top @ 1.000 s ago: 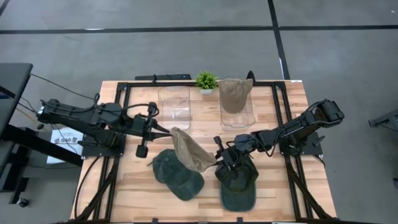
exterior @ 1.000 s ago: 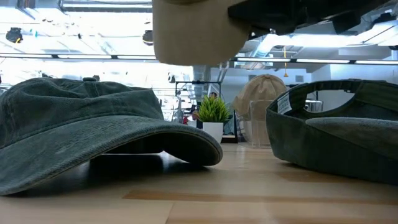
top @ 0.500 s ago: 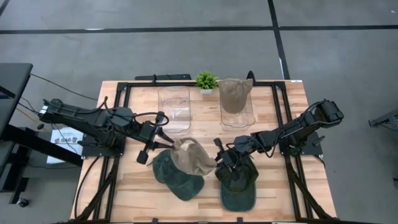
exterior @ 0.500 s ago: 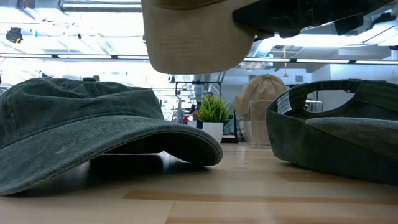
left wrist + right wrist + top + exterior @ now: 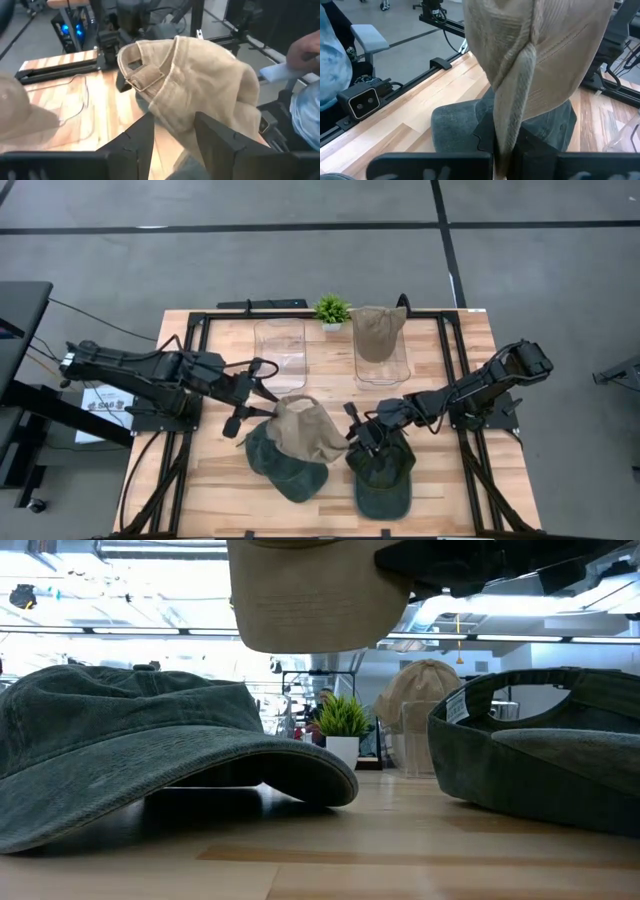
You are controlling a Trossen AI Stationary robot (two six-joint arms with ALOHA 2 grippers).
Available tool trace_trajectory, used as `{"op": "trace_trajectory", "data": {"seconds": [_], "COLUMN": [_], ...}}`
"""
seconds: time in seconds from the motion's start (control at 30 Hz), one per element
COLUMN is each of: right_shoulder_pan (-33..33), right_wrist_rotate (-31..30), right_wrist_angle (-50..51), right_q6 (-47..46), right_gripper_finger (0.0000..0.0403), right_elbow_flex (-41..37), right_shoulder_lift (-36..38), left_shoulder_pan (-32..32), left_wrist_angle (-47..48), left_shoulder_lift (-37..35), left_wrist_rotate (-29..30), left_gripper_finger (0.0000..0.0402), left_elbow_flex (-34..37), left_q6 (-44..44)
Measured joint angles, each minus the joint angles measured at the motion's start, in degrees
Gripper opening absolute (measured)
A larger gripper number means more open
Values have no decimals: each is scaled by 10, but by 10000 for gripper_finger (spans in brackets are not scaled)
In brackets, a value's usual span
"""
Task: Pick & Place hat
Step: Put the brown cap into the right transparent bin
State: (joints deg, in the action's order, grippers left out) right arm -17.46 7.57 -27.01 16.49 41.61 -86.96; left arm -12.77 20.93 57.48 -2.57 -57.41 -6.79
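The tan hat is hanging above the bench, over the far edge of the green hat that is lying on the left. The right gripper is grasping it: in the right wrist view its fingers are clenching a fold of the tan cloth. The left gripper is waiting just beside the hat, its fingers released and apart. Another green hat is lying upside down on the right.
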Motion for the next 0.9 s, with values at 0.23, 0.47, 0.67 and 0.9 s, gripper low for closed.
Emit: {"op": "trace_trajectory", "data": {"seconds": [0.23,0.47,0.67,0.9], "right_shoulder_pan": [-2,-2,0,0], "right_wrist_rotate": [0,0,-6,-63], "right_wrist_angle": [0,4,3,-17], "right_q6": [0,0,0,-10], "right_gripper_finger": [1,1,1,1], "right_elbow_flex": [0,1,1,1], "right_shoulder_lift": [1,1,1,1], "left_shoulder_pan": [-2,-42,-113,-175], "left_wrist_angle": [-19,-24,-91,-150], "left_shoulder_lift": [-18,-31,-37,15], "left_wrist_rotate": [-73,-158,-170,26], "left_gripper_finger": [142,158,159,151], "left_elbow_flex": [0,0,0,0], "left_q6": [27,97,70,-32]}}
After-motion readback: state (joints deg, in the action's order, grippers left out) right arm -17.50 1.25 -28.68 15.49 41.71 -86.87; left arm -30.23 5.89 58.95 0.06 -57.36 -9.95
